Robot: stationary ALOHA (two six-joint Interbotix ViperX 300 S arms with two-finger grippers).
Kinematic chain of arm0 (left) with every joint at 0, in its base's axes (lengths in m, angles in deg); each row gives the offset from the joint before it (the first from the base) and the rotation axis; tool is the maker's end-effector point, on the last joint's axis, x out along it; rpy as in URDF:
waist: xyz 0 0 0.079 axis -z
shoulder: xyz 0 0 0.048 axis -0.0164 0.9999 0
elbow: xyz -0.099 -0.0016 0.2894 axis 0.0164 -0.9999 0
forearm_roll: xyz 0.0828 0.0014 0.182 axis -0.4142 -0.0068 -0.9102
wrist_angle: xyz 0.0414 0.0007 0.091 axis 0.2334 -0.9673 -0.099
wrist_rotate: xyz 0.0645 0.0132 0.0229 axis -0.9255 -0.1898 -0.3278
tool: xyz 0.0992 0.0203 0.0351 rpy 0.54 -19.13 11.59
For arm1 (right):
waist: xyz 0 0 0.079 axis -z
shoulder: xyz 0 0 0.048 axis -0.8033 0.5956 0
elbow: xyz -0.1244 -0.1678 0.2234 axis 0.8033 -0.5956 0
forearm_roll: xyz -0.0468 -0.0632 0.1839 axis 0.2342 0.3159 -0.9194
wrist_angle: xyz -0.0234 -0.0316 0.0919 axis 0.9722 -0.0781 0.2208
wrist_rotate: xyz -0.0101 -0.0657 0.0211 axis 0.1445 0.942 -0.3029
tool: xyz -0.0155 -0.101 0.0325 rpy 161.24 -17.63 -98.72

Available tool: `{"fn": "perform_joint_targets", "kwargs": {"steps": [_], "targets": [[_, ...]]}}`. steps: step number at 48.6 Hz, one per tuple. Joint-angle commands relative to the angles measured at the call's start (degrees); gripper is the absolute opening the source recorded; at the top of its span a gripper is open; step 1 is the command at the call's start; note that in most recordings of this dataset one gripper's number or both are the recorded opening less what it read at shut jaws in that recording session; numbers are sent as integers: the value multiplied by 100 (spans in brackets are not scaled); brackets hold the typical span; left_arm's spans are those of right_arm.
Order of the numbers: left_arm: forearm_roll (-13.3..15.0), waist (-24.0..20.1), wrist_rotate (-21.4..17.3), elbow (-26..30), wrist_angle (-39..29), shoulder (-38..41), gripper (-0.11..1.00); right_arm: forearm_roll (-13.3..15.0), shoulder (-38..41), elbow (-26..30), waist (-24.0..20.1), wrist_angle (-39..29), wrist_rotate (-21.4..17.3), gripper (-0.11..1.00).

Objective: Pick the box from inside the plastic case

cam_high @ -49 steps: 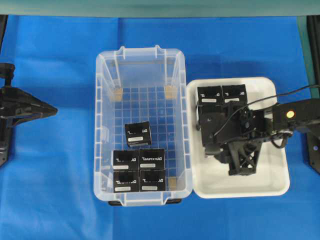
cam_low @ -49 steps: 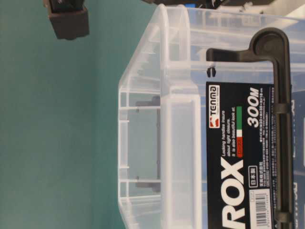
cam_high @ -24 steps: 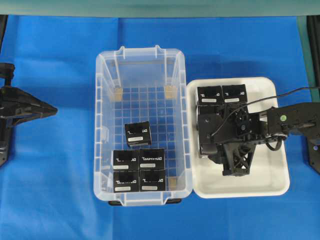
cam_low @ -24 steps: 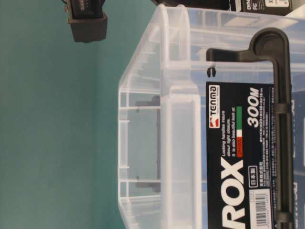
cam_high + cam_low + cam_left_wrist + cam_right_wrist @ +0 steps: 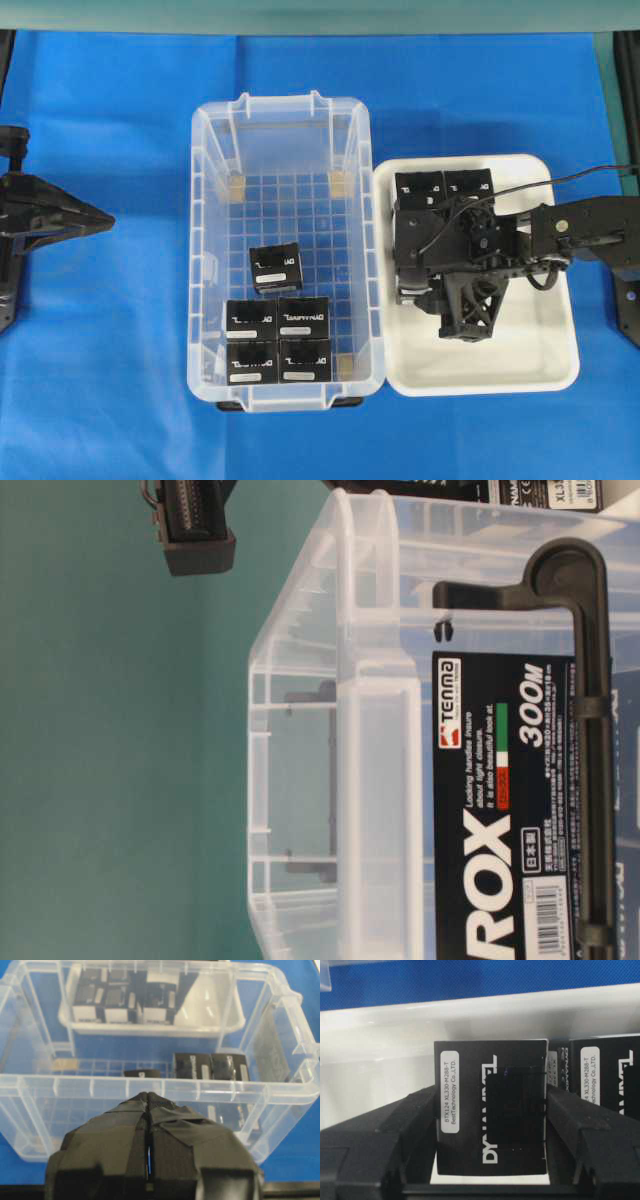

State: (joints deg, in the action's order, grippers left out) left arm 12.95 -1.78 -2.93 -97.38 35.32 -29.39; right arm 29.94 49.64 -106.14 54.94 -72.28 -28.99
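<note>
My right gripper (image 5: 412,262) hangs over the white tray (image 5: 540,360), shut on a black box (image 5: 470,1110). A finger (image 5: 410,1125) presses each side of that box, whose white label strip and lettering face the camera. I cannot tell whether it rests on the tray. The clear plastic case (image 5: 205,250) still holds several black boxes: one alone (image 5: 276,268) mid-floor and a block of them (image 5: 278,340) at the near end. My left gripper (image 5: 100,217) is shut and empty, left of the case; its taped tips (image 5: 148,1095) point at the case wall (image 5: 150,1087).
Two more black boxes (image 5: 444,189) lie at the tray's far end, and one (image 5: 605,1075) sits right beside the held box. A blue cloth (image 5: 100,380) covers the table. At table level the case's labelled end wall (image 5: 380,780) fills the view.
The right gripper has carried the box a little toward the tray's far end and slightly left, closer to the boxes lying there. The left arm has not moved.
</note>
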Motion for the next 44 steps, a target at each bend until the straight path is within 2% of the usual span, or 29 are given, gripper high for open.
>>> {"fn": "perform_joint_targets", "kwargs": {"steps": [1,3,8,11,24,32,44], "targets": [[-18,-9,9,185,26,26,-7,-9,18,44,18,53,0,61],[-18,-9,9,185,26,18,-7,-9,18,53,18,79,-9,63],[-18,-9,9,185,26,18,-7,-9,9,70,18,149,-9,88],[-9,-9,9,185,26,18,-7,-9,-18,105,18,149,-9,97],[-9,-9,9,185,26,18,-7,-9,-519,369,18,-35,-9,95],[-9,-9,9,185,26,18,-7,0,-1134,492,105,-299,-9,95],[-9,-9,9,185,26,9,-7,18,-2030,536,246,-290,53,95]]}}
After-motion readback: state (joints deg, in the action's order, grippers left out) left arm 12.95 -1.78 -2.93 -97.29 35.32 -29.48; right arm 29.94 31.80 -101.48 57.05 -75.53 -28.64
